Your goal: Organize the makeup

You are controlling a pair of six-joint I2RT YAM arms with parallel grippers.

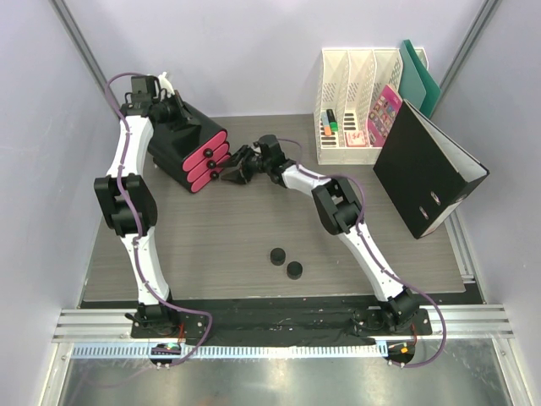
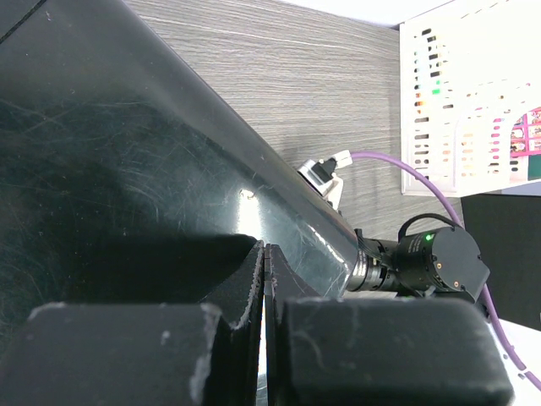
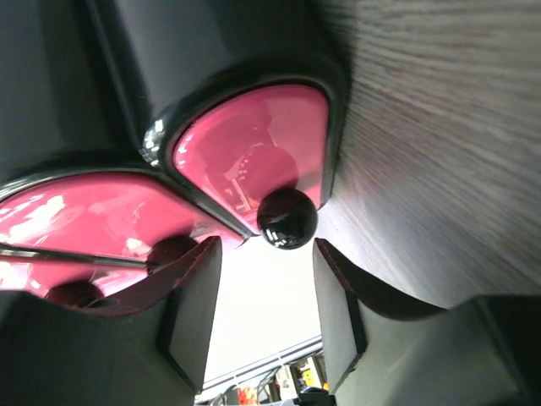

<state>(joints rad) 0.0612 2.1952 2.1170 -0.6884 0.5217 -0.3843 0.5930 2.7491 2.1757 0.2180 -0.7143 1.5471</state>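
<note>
The glossy black box (image 1: 173, 139) shows three pink drawer fronts (image 1: 207, 158) with shiny black knobs (image 3: 287, 218), the two round compacts (image 1: 277, 256) in front of it are black on the grey wood-grain table (image 1: 211, 245), and the perforated rack (image 1: 359, 76) to the box's right is white.

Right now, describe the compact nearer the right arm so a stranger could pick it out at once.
Find the grey table; mid-table, left of the right arm, lie two black round discs. The compact is the one further right and nearer the arm's base; its twin sits up-left.
</note>
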